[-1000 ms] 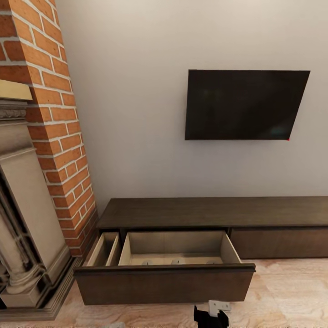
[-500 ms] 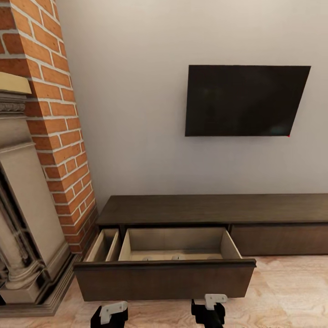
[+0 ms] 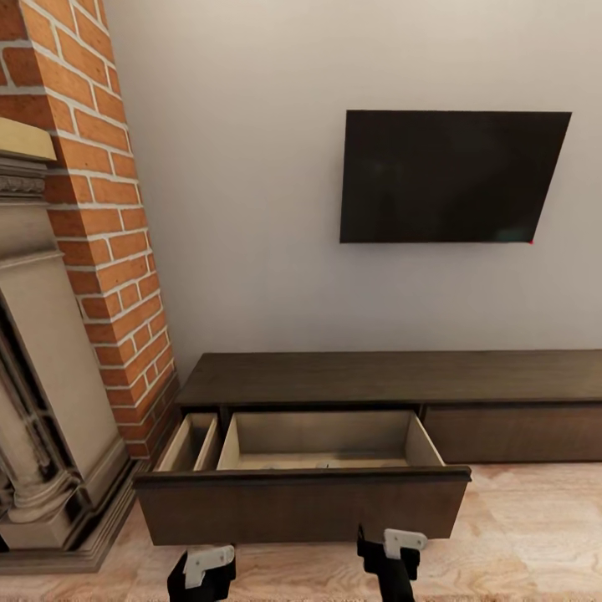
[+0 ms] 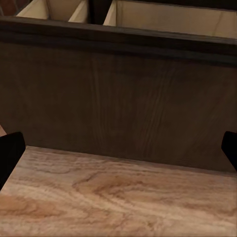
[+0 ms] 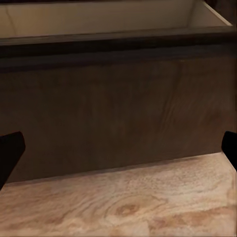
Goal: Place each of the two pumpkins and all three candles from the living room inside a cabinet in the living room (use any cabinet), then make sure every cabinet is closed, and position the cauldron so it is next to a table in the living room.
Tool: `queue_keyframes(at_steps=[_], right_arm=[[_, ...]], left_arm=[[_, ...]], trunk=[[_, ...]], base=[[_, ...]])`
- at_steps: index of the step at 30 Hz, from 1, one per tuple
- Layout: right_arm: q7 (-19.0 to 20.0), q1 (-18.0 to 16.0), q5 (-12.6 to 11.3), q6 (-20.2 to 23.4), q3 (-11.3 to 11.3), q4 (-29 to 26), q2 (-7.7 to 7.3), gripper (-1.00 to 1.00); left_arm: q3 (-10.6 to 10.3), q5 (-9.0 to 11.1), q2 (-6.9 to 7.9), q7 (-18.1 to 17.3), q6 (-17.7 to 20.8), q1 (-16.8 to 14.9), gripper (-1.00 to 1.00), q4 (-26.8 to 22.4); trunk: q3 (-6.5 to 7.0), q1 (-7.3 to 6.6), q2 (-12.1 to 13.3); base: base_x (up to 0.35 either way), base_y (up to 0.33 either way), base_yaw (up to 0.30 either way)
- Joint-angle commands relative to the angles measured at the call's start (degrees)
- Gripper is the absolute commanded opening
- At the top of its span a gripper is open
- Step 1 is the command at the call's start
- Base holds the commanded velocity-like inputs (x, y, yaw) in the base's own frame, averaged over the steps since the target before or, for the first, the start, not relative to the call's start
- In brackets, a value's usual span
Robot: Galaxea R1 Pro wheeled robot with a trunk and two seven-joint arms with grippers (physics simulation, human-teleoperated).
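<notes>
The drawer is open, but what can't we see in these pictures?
- Drawer floor: in the head view its tall front panel hides most of the inside, so the contents cannot be told.
- Cabinet: its right end is cut off by the picture edge.
- Left gripper and right gripper: cut off at the bottom edge.

No legible text, label, brand, number or sign on any surface here.
</notes>
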Motion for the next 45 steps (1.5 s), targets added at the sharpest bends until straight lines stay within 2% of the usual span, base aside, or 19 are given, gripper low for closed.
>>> queue_keyframes(at_steps=[1,7,9,13,18,20,22,25,27,30,34,39,45], right_arm=[[-0.5,-0.1,-0.5,-0.3,0.5,0.1,-0.04,1.00],[-0.8,-0.1,-1.0,-0.9,0.4,0.4,-0.34,1.00],[-0.8,0.0,-1.1,-1.1,0.3,0.4,-0.51,1.00],[-0.8,0.0,-1.1,-1.4,0.2,0.4,-0.60,1.00],[-0.8,0.6,-1.1,-6.4,0.3,0.5,-0.63,1.00],[-0.8,1.0,-1.0,-7.2,0.3,0.5,-0.64,1.00],[-0.8,1.3,-0.8,-7.9,0.3,0.5,-0.64,1.00],[-0.8,1.6,-0.6,-8.4,0.3,0.5,-0.64,1.00],[-0.7,1.6,-0.6,-8.5,0.3,0.4,-0.64,1.00],[-0.7,1.7,-0.5,-8.7,0.4,0.4,-0.62,1.00],[-0.7,1.8,-0.5,-8.9,0.4,0.3,-0.62,1.00],[-0.7,1.8,-0.4,-8.9,0.4,0.2,-0.64,1.00],[-0.7,2.0,-0.4,-9.0,0.4,-0.1,-0.64,1.00]], left_arm=[[-0.3,0.6,0.05,0.3,-0.3,0.0,1.00,0.1],[-0.4,0.6,0.05,0.4,-1.1,0.1,1.00,0.0],[-0.4,0.6,0.05,0.4,-4.4,0.2,1.00,-0.1],[-0.4,0.6,0.05,0.4,-7.7,0.3,1.00,0.3],[-0.4,0.6,0.01,0.4,-10.4,0.3,1.00,0.5],[-0.4,0.5,0.00,0.4,-11.4,0.3,1.00,0.5],[-0.4,-0.5,-0.02,0.3,-12.5,0.3,1.00,0.6],[-0.3,-4.1,-0.03,0.4,-13.4,0.3,1.00,0.6],[-0.3,-5.7,-0.03,0.4,-14.0,0.3,1.00,0.5],[-0.2,-6.6,-0.03,0.4,-14.9,0.3,1.00,0.0],[-0.3,-7.1,-0.02,0.4,-15.7,0.4,1.00,-0.8],[-0.4,-7.3,0.04,0.4,-16.5,0.8,1.00,-3.3],[-0.3,-7.4,-0.02,0.4,-16.6,0.8,1.00,-3.6]], trunk=[[-0.24,0.22,-0.4],[-1.32,1.53,-2.8],[-1.68,1.97,-3.6],[-2.40,2.85,-5.3],[-3.29,3.95,-7.3],[-3.65,4.39,-8.1],[-4.01,4.83,-8.9],[-4.55,5.49,-10.1],[-4.91,5.93,-10.9],[-5.45,6.58,-12.1],[-6.17,7.46,-13.7],[-6.17,7.46,-13.7],[-6.17,7.46,-13.7]], base=[[0.000,0.000,0.000],[0.000,0.000,0.000],[0.000,0.000,0.000],[0.000,0.000,0.000],[0.000,0.000,0.000],[0.000,0.000,0.000],[0.000,0.000,0.000],[0.000,0.000,0.000],[0.000,0.000,0.000],[0.000,0.000,0.000],[0.000,0.000,0.000],[0.000,0.000,0.000],[0.000,0.000,0.000]])
